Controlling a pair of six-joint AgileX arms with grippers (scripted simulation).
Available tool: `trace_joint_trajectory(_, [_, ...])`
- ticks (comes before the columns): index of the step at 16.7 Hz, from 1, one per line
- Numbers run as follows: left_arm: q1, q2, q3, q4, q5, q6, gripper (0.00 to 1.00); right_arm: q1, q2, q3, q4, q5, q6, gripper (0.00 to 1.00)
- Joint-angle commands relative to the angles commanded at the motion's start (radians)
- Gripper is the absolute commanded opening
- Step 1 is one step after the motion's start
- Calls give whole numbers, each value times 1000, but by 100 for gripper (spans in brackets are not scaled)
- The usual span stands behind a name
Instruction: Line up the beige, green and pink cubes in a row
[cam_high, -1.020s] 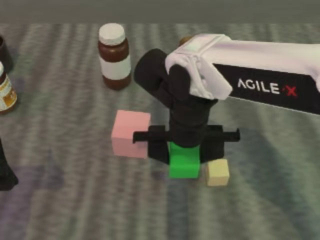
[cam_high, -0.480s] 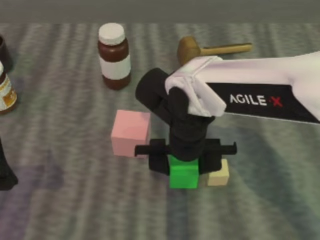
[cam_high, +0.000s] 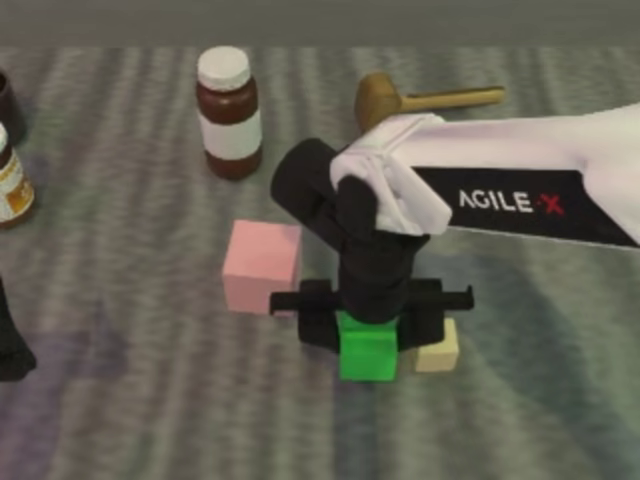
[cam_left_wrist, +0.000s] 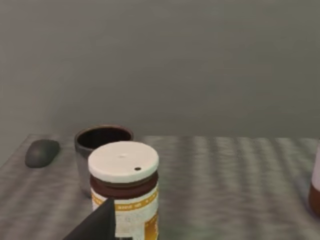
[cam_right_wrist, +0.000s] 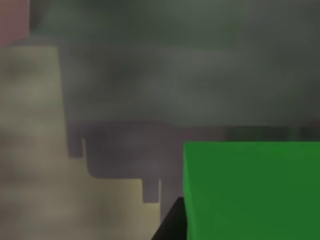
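Clearly the right gripper (cam_high: 368, 325) has its fingers closed around the green cube (cam_high: 367, 351), holding it by two opposite flat sides; the cube shows just below the black finger bar, low over the table (cam_high: 150, 400), though contact with the surface cannot be confirmed. The beige cube (cam_high: 438, 349) sits just beside the held cube, on the side away from the pink cube (cam_high: 261, 265), close enough that they may be touching. The pink cube lies near the gripper's other finger, set a little farther back than the other two.

By the look of it, the green cube is a stiff, matte, light block. Its flat parallel faces give a pinch plenty of grip, so it should neither crush nor slip readily, and a hold centred on those faces keeps it from twisting. The right wrist view shows the green face close to the camera, with bare table and a corner of pink beyond it.

The left gripper (cam_high: 12, 350) stays parked at the table's left edge, well away from the cubes; its fingers cannot be judged. A brown white-capped bottle (cam_high: 228, 112) and a wooden mallet (cam_high: 420, 97) stand beyond the working arm.
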Motion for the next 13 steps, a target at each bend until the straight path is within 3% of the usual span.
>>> trace_joint_trajectory(4, [0, 0, 0, 0, 0, 0, 100, 0, 0, 0, 0, 0, 0, 98])
trace_joint_trajectory(13, [0, 0, 0, 0, 0, 0, 100, -2, -1, 0, 0, 0, 0, 100])
